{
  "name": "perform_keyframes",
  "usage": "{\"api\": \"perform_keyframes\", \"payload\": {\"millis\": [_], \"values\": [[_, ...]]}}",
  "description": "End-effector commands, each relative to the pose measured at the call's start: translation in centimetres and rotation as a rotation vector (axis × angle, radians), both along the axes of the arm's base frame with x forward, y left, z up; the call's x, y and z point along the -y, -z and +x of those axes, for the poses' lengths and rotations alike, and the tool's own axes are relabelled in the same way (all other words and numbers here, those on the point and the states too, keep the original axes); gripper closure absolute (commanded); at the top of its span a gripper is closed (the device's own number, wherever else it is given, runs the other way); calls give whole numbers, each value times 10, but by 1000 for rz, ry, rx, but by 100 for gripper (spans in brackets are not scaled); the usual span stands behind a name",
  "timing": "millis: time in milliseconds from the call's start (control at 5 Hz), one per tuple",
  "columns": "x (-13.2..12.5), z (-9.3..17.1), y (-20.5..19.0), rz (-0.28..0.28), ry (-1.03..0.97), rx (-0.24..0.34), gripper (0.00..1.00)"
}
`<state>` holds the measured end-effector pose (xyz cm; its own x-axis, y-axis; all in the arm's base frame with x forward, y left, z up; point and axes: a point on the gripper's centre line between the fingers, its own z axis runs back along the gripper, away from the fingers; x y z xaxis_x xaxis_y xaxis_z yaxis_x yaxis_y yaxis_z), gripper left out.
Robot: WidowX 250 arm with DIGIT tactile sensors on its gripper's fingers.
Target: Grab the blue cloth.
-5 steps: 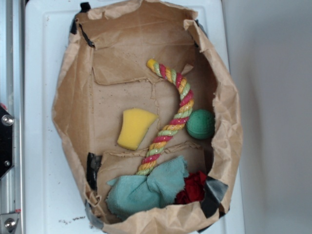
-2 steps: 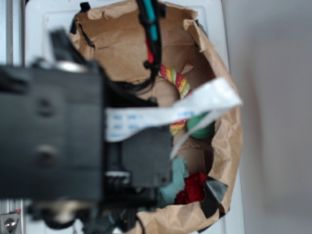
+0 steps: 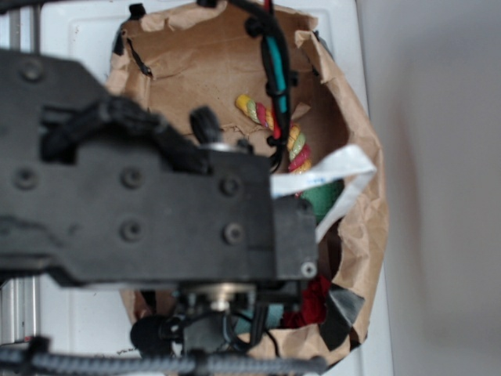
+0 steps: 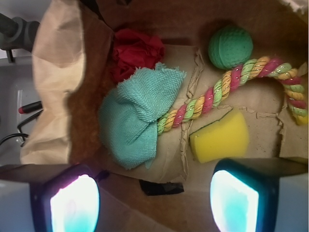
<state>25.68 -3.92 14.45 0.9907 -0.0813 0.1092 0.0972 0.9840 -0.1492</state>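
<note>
1. closest to the wrist camera, my claw (image 4: 149, 198) shows as two glowing pads (image 4: 75, 203) at the bottom corners of the view, spread wide apart with nothing between them; i hold nothing yet.
2. just beyond the pads, past a strip of black tape (image 4: 161, 187) on the floor of the paper bag (image 4: 58, 72), the blue cloth (image 4: 133, 118) lies bunched and wrinkled, untouched. it sits toward the left pad's side, not centred between the two.
3. beside it, the rope toy (image 4: 227, 87) has one end touching the cloth's edge, and the yellow sponge (image 4: 219, 140) lies just under the rope, apart from the cloth.
4. farther on, the red cloth (image 4: 135, 50) is tucked against the blue one's far edge, and the green ball (image 4: 231, 46) rests near the rope's far side.
5. from the exterior view, my arm (image 3: 141, 196) covers most of the bag, so the cloth there is hardly visible.
6. my judgement: i am over the bag with the approach under way, but the grab itself is all still to do — shift to centre on the cloth, descend, close, keeping clear of the rope end and the red cloth.
</note>
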Motion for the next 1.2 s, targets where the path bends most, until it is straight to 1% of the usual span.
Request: {"api": "perform_keyframes", "payload": {"millis": [0,200,400,600,800,1000], "values": [[-42,11,2,-9,-94,0,0],[-62,3,6,16,-119,-4,0],[-62,6,14,16,-114,-18,0],[-36,2,23,48,-36,-44,0],[-12,-7,20,23,23,-53,0],[-2,-10,16,-9,43,-66,0]]}}
